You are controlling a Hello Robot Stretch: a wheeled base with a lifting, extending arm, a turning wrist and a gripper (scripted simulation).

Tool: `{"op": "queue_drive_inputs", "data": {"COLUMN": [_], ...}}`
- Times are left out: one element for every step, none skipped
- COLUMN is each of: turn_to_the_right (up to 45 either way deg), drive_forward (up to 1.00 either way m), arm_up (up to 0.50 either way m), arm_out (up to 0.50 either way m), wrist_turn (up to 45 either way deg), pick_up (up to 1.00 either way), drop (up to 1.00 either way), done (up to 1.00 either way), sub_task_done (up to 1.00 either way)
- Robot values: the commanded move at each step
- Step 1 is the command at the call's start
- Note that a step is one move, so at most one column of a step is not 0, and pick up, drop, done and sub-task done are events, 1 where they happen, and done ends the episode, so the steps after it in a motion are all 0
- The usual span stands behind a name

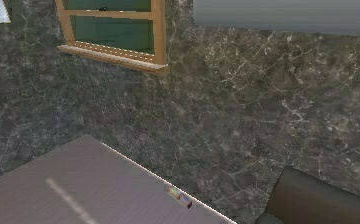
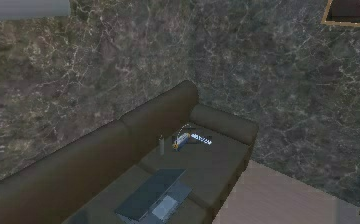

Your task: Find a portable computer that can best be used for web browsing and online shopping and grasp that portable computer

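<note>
The laptop [image 2: 153, 195] lies on the seat of the dark sofa [image 2: 78, 165], at the near end of the cushions in the arm side view. It is open, with its dark lid raised, just in front of the backrest. Farther along the same seat, to the right and well apart from it, sits a small pale-and-blue object [image 2: 193, 137] I cannot identify. Pale floor shows near the sofa's right end below the dark marbled wall [image 2: 108, 60].

I judge the laptop stiff, fairly heavy for its thinness, and smooth-cased, so likely to slip if taken by a flat face. Its screen and hinge are the fragile parts; the lid is up. The safest hold looks to be across one edge of the base, one finger above the slab and one below. The cushion under it is soft and may give, tilting it on contact. How the fingers stand, and whether they have anything, I cannot tell
</note>
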Motion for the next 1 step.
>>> {"op": "queue_drive_inputs", "data": {"turn_to_the_right": [0.0], "drive_forward": [0.00], "arm_up": [0.00], "arm_out": [0.26], "wrist_turn": [0.0], "pick_up": [0.00], "drop": [0.00], "done": [0.00], "sub_task_done": [0.00]}}
